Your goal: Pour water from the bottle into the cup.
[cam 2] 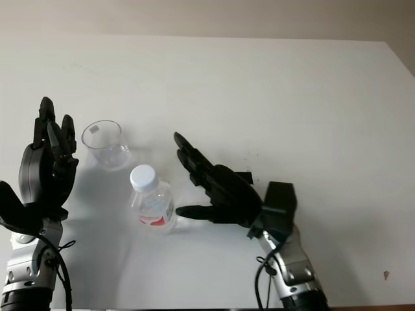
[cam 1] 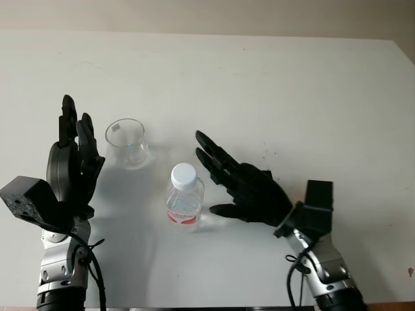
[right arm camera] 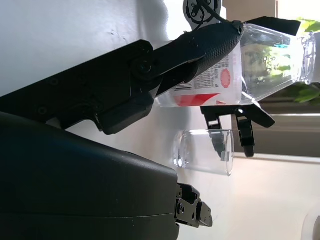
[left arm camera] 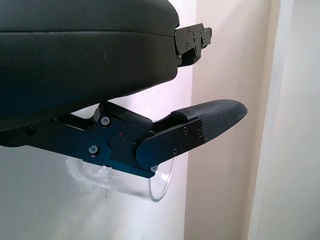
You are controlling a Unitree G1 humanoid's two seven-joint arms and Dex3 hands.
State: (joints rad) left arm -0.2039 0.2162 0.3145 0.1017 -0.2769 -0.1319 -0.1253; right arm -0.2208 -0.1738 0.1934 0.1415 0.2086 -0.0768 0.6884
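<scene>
Red-labelled bottle [cam 1: 184,198] capped, text unreadable, beside cup [cam 1: 128,143], right hand [cam 1: 243,184] and left hand [cam 1: 68,165] open

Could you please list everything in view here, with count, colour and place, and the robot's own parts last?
Table: one, white, spanning the scene under everything else.
Cup: one, clear, upright on the table, beyond and to the left of the bottle, beside the left hand.
Bottle: one, clear with a white cap and a red-and-white label, upright on the table near the front, between the two hands.
Left hand: one, black, open, raised at the left just beside the cup, not gripping it.
Right hand: one, black, open, just right of the bottle, fingers reaching toward it, not closed on it.
</scene>
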